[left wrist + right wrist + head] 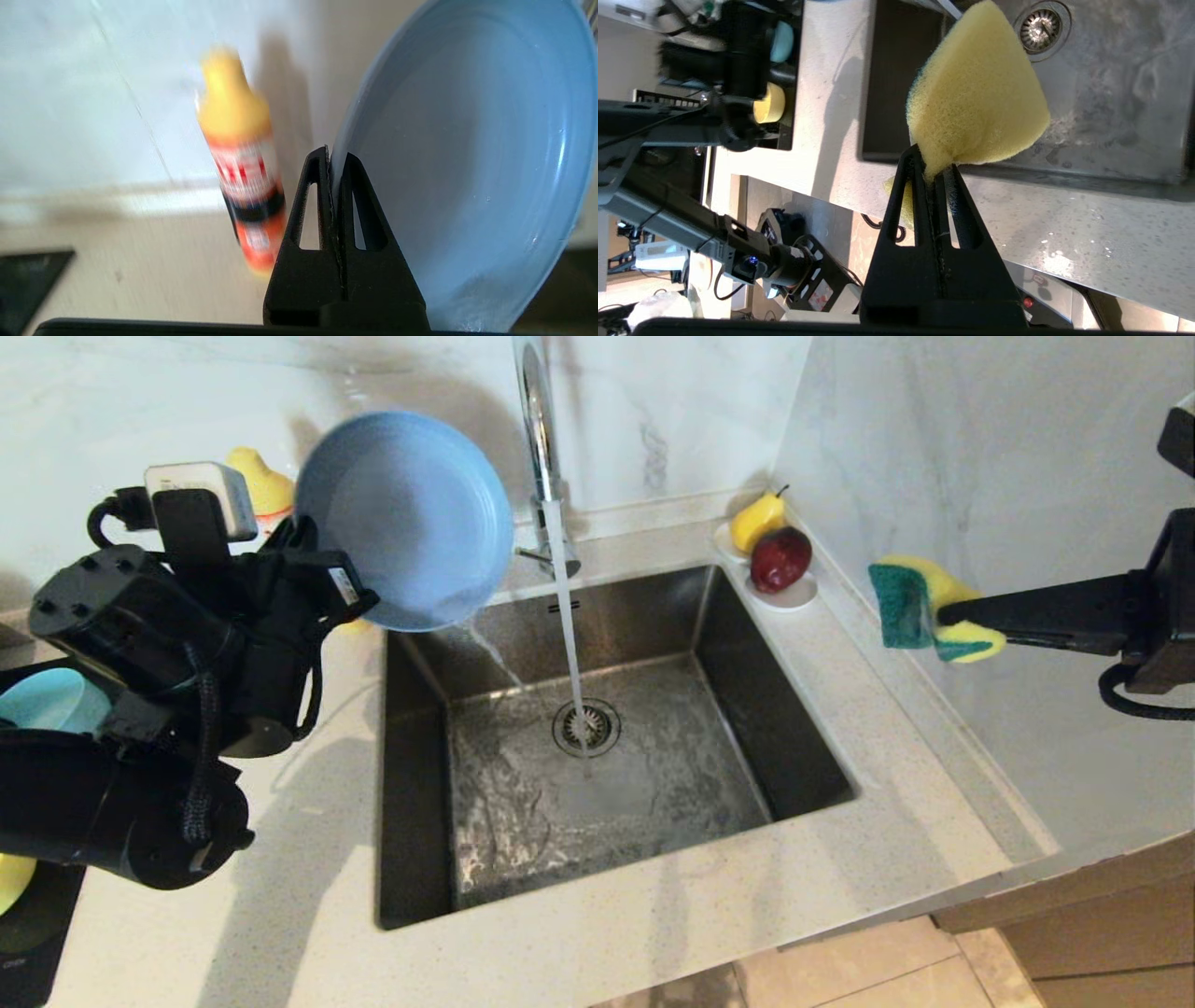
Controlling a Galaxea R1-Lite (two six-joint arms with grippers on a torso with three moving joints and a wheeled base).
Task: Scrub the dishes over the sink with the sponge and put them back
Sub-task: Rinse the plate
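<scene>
Over sink's (794, 747) back-left corner, left gripper (337, 161) fingers pinching grey-blue plate (406, 518) rim, plate tipped so water drains into basin, I reckon. Right gripper (934, 165) fingers clamping sponge (920, 607) above right-hand surface (896, 737), clear of faucet (541, 457) stream, ready for scrubbing.

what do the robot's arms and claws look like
Both arms are matte black with looping black cables. The left claw and right claw each have two slim tapering black fingers with triangular cut-outs. A white box sits atop the left wrist.
</scene>
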